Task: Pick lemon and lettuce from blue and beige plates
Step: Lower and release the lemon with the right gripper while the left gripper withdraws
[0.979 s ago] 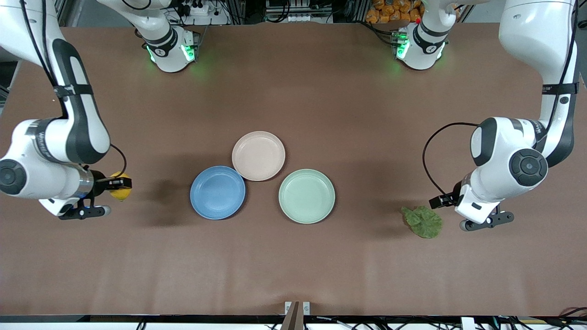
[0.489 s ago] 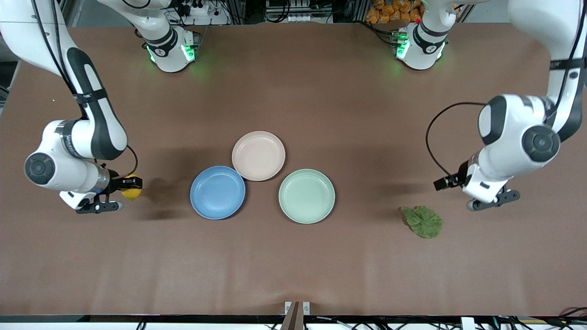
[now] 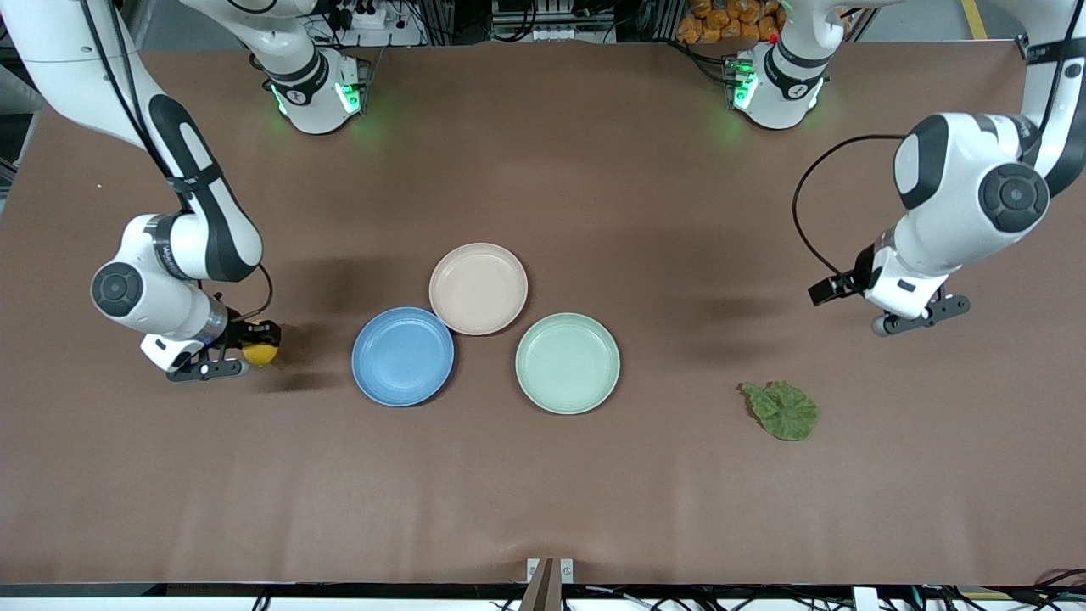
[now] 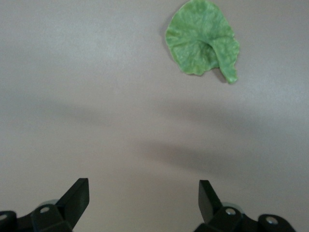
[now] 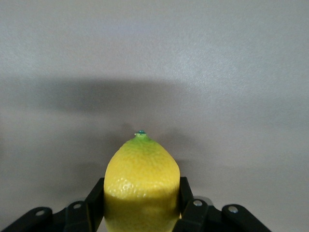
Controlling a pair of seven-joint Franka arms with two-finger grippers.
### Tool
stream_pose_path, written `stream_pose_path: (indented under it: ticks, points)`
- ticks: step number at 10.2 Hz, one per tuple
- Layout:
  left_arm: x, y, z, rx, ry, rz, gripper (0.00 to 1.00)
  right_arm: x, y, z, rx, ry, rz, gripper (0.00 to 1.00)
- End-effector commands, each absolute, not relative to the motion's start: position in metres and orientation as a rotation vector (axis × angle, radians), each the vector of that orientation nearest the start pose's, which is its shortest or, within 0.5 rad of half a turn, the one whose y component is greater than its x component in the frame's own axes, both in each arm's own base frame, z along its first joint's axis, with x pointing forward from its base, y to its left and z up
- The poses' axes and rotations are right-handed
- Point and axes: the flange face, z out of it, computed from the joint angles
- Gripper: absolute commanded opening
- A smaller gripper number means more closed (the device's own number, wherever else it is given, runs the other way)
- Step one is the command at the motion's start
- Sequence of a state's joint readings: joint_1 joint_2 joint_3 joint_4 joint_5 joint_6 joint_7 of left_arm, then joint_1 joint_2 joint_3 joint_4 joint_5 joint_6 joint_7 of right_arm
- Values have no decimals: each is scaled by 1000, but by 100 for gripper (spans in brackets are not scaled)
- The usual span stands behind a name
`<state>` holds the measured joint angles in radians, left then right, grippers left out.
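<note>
Small oval bright-yellow lemon (image 5: 141,186) clamped in right gripper (image 3: 246,350), over bare table toward right arm's end, beside empty blue plate (image 3: 402,356). Dark-green wrinkled lettuce leaf (image 3: 782,410) flat on table, off pale beige plate (image 3: 478,288). Left gripper (image 3: 912,316) spread, empty, over table near leaf.

Risk: smooth skin, narrow pinch; lemon may squirt out and roll.

Right wrist view shows pads flanking lemon; front view hides that.

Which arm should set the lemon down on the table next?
Right. The right gripper is shut on the lemon, over the table beside the blue plate. The left gripper hangs open over bare table near the lettuce.
</note>
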<state>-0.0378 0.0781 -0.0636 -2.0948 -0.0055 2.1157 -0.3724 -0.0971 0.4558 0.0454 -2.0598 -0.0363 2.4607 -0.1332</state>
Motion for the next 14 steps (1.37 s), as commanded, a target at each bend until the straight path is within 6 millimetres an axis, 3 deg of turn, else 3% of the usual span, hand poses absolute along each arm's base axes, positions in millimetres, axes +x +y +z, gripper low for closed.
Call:
stream_pose_path:
  ticks: [1,4,7,8,9,12,14]
  points:
    - [528,-60,406,-3148,-419,40,100,581,-37,206,-3136,-188,56,0]
    - [559,-78,448,-3182,-368,-109,100,580,-38,199,-3134,-186,68,0]
    - [565,-103,489,-3180,-274,-185,100,580,-40,195,-3134,-179,63,3]
    - [567,-106,510,-3139,-211,-181,100,581,-41,195,-3133,-176,68,43]
    - [567,-106,532,-3121,-193,-154,100,581,-47,196,-3134,-159,68,99]
    - [561,-95,582,-3125,-105,-129,100,592,-51,210,-3132,-145,106,100]
    - [556,-91,620,-3127,-110,-116,100,607,-54,234,-3120,-127,222,100]
